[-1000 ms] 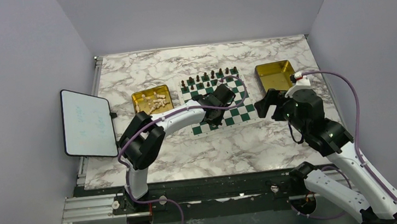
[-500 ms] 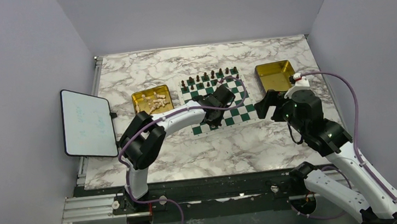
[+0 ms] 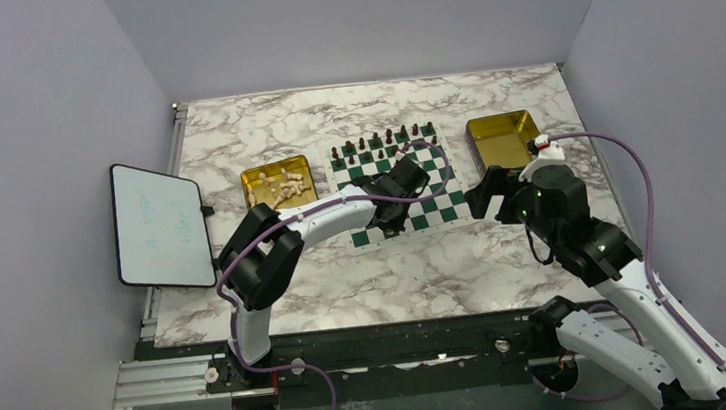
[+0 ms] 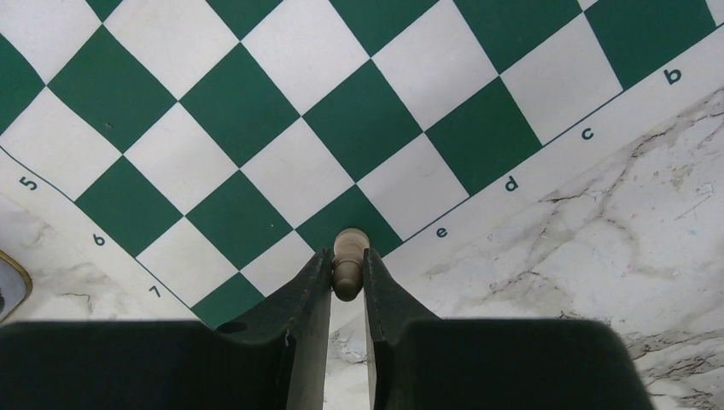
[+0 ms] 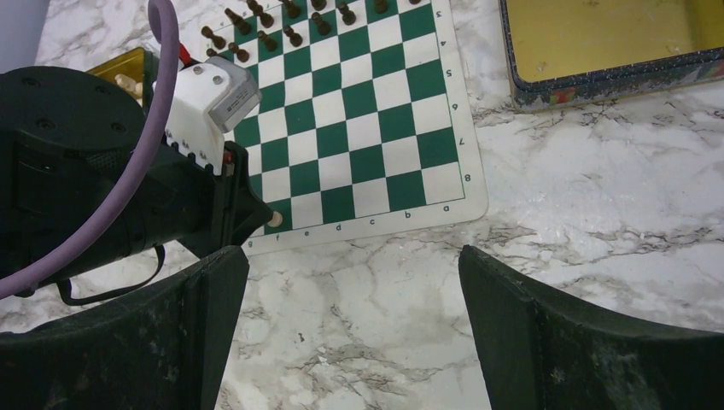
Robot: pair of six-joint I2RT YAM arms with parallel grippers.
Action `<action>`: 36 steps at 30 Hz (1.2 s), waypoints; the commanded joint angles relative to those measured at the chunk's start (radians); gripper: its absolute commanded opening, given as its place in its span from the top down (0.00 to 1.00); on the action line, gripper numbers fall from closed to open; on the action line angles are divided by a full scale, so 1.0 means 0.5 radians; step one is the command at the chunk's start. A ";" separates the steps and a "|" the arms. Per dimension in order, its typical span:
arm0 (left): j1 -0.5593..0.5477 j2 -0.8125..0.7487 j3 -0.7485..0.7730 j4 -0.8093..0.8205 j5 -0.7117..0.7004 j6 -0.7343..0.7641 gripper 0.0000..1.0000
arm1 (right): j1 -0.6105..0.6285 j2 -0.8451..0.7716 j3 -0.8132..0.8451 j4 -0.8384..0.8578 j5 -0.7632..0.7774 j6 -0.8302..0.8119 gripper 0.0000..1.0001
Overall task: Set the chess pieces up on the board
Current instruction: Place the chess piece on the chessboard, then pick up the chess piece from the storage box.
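Note:
The green and white board (image 3: 444, 200) lies at the table's middle, and fills the left wrist view (image 4: 256, 102). My left gripper (image 4: 347, 256) is shut on a cream chess piece (image 4: 350, 243), held low over a green square in the board's near edge row, by the letter f. From the right wrist view the same piece (image 5: 275, 219) shows at the left gripper's tip. More cream chess pieces (image 3: 282, 184) lie in the gold tray left of the board. My right gripper (image 5: 354, 256) stands open over bare marble just right of the board, nothing between its fingers.
Dark brown pieces (image 3: 378, 143) stand in the board's two far rows. An empty gold tray (image 3: 501, 137) sits at the right of the board, a white tablet (image 3: 160, 225) at the table's left edge. Marble table (image 3: 406, 271) lies in front of the board.

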 commanded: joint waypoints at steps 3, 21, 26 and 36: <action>-0.008 0.044 -0.008 0.052 -0.040 -0.018 0.80 | -0.013 -0.001 -0.003 0.017 0.043 -0.017 0.01; 0.013 -0.141 0.111 -0.025 0.010 -0.047 0.53 | -0.014 0.013 -0.033 0.043 0.017 -0.034 0.01; 0.093 -0.246 0.200 -0.035 0.088 -0.055 0.53 | -0.014 -0.001 -0.072 0.067 -0.011 -0.026 0.01; 0.516 -0.493 0.177 -0.086 0.134 -0.010 0.54 | -0.013 0.036 -0.116 0.128 -0.082 -0.018 0.01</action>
